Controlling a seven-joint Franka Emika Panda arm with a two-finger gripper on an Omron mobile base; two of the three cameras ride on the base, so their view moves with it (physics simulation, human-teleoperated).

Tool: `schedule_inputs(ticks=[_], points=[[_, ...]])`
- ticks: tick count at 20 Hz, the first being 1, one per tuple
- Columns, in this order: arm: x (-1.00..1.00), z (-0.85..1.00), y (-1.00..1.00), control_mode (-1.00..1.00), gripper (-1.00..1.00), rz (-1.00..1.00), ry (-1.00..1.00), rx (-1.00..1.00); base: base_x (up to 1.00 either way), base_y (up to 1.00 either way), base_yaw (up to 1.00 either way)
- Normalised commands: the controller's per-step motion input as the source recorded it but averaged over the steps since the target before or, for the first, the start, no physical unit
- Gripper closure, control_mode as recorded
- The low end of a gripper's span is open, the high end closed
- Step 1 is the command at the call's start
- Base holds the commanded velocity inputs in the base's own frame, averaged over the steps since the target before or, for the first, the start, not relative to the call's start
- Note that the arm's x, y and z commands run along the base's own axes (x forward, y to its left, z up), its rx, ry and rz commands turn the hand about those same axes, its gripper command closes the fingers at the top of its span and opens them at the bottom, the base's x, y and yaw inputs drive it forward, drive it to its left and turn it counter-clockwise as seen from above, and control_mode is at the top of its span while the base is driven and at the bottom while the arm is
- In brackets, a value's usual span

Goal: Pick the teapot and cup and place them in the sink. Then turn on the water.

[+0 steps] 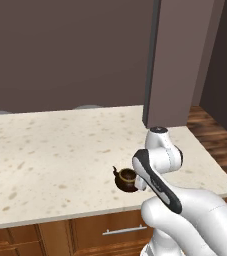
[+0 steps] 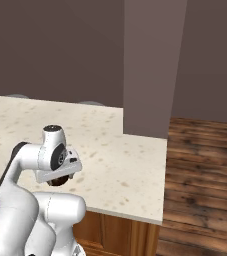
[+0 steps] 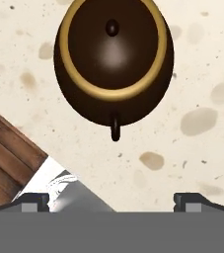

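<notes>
Hovering: gripper (image 3: 111,200) hangs over the counter (image 1: 45,155), looking straight down, jaws spread wide and holding nothing.
Fingertips: two dark tips (image 3: 32,200) sit far apart at the bottom of the hand view, with bare speckled stone between them.
Teapot: dark-brown teapot (image 3: 113,59) stands upright on the counter, ahead of the tips and apart from them in the hand view; its gold rim circles a dark top with a small knob.
Teapot side: a thin dark part juts from the pot's body toward the tips.
Teapot place: in the left base view the teapot (image 1: 126,180) sits near the counter's front edge, just beside the arm's wrist; in the right base view it (image 2: 59,181) peeks out from under the hand.
Counter: pale, speckled, with wood cabinets below the front edge.
Floor: wood floor (image 2: 200,165) lies past the counter's right end.
Wall: a tall brown panel (image 1: 177,60) rises at the counter's back right corner.
</notes>
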Motion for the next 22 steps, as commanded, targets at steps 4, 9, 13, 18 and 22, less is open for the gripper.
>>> schedule_inputs(ticks=[4,9,13,18,22], points=[[0.00,-0.34,-0.01,-1.00,-1.00,0.00,-0.14,0.00,0.00,0.00,0.00],[0.10,-0.43,0.00,-1.00,-1.00,0.00,-0.15,0.00,0.00,0.00,0.00],[0.00,-0.61,0.00,-1.00,-1.00,0.00,-0.10,0.00,0.00,0.00,0.00],[0.00,-0.73,0.00,-1.00,-1.00,-0.01,-0.08,0.00,0.00,0.00,0.00],[-0.03,-0.82,0.00,-1.00,-1.00,-0.02,-0.06,0.00,0.00,0.00,0.00]])
